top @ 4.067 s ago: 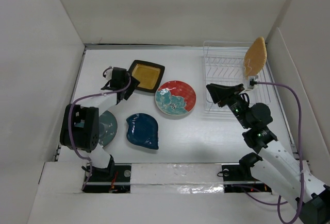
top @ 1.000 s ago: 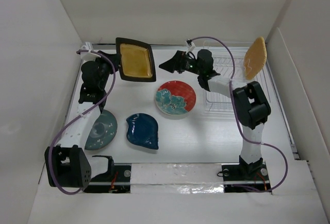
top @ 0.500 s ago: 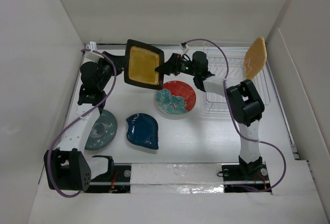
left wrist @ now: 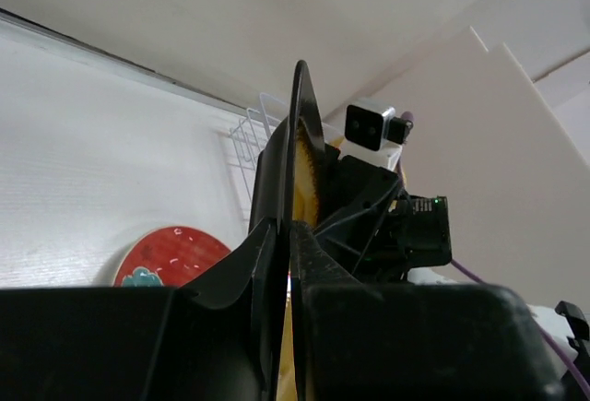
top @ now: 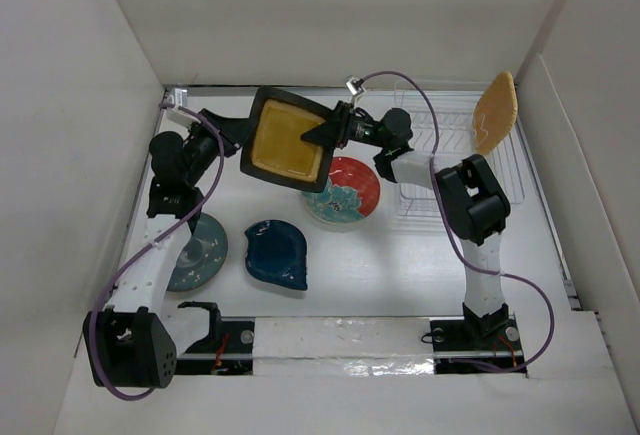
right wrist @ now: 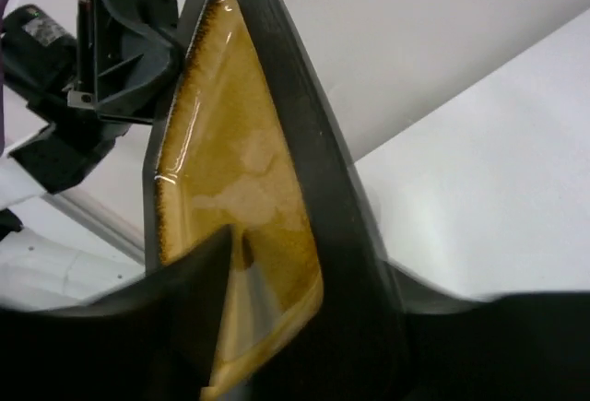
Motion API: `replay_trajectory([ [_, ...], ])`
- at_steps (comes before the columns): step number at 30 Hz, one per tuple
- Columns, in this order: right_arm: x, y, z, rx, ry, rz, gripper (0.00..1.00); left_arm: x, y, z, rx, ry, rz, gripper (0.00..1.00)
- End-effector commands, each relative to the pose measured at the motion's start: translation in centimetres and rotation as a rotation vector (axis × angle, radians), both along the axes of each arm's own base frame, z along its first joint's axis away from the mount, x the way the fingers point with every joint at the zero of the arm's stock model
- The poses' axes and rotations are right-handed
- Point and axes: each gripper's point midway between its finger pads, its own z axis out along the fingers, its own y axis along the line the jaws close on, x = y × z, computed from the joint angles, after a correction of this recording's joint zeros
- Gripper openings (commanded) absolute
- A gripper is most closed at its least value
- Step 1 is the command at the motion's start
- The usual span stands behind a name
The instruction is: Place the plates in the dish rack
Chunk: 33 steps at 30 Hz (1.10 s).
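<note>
Square yellow plate (top: 287, 141) held up on edge, left pincer (top: 243, 140) clamped shut on one rim; right pincer (top: 325, 133) straddles the opposite rim, grip uncertain; dish rack (top: 455, 105) lies just behind that pincer.

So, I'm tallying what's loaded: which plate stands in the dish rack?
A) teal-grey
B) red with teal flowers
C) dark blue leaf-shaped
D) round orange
D: the orange plate stands on edge at the right end of the dish rack.
</note>
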Motion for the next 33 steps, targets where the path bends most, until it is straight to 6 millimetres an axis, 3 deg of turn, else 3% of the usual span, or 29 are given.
replay_trajectory([
  [1,-3.0,-0.2,2.1,0.087,-0.097,0.088,0.41,-2.3,-0.5,5.5,-0.038,-0.194,-0.045,0.00],
  [2,-3.1,-0.3,2.3,0.088,-0.107,0.080,0.24,-2.3,-0.4,5.1,-0.030,-0.186,-0.034,0.00],
  [3,-3.5,-0.6,3.5,0.100,-0.126,0.067,0.17,-2.3,0.0,5.2,-0.018,-0.193,-0.009,0.00],
  [5,-3.5,-0.8,3.3,0.072,-0.133,0.035,0.01,-2.3,0.3,4.1,-0.001,-0.157,0.011,0.00],
  [6,-3.4,-1.0,3.7,0.069,-0.139,0.005,0.00,-2.5,0.5,4.0,0.018,-0.160,0.025,0.00],
  [10,-3.1,-2.8,6.2,0.003,-0.166,-0.145,0.00,-3.4,1.0,2.2,0.100,-0.113,0.047,0.40],
  [13,-1.9,-4.7,7.0,-0.027,-0.189,-0.275,0.00,-4.0,1.8,2.2,0.171,-0.111,0.085,0.59],
  [19,-0.2,-10.8,10.2,-0.033,-0.174,-0.518,0.00,-5.3,3.1,3.6,0.239,-0.162,0.160,0.75],
  [20,0.8,-12.6,10.1,-0.061,-0.171,-0.581,0.00,-5.5,3.1,3.4,0.242,-0.163,0.160,0.75],
  [21,1.0,-14.5,11.7,-0.047,-0.184,-0.670,0.00,-6.2,3.1,3.8,0.242,-0.183,0.156,0.76],
  [22,1.4,-16.0,11.8,-0.059,-0.178,-0.730,0.00,-6.6,2.8,3.8,0.242,-0.194,0.142,0.77],
  [23,2.1,-18.2,11.8,-0.091,-0.186,-0.808,0.00,-6.8,2.7,3.0,0.245,-0.186,0.137,0.93],
  [24,2.1,-20.7,13.6,-0.076,-0.205,-0.929,0.00,-7.5,2.1,3.3,0.245,-0.209,0.114,0.99],
  [25,2.7,-22.4,12.9,-0.129,-0.171,-1.013,0.00,-7.9,1.4,2.9,0.248,-0.209,0.088,0.99],
  [28,3.4,-28.9,14.1,-0.224,-0.205,-1.344,0.00,-9.0,0.0,1.6,0.272,-0.203,0.021,0.99],
  [33,4.0,-36.6,14.2,-0.376,-0.211,-1.666,0.00,-10.3,-1.3,1.4,0.341,-0.230,-0.011,0.99],
])
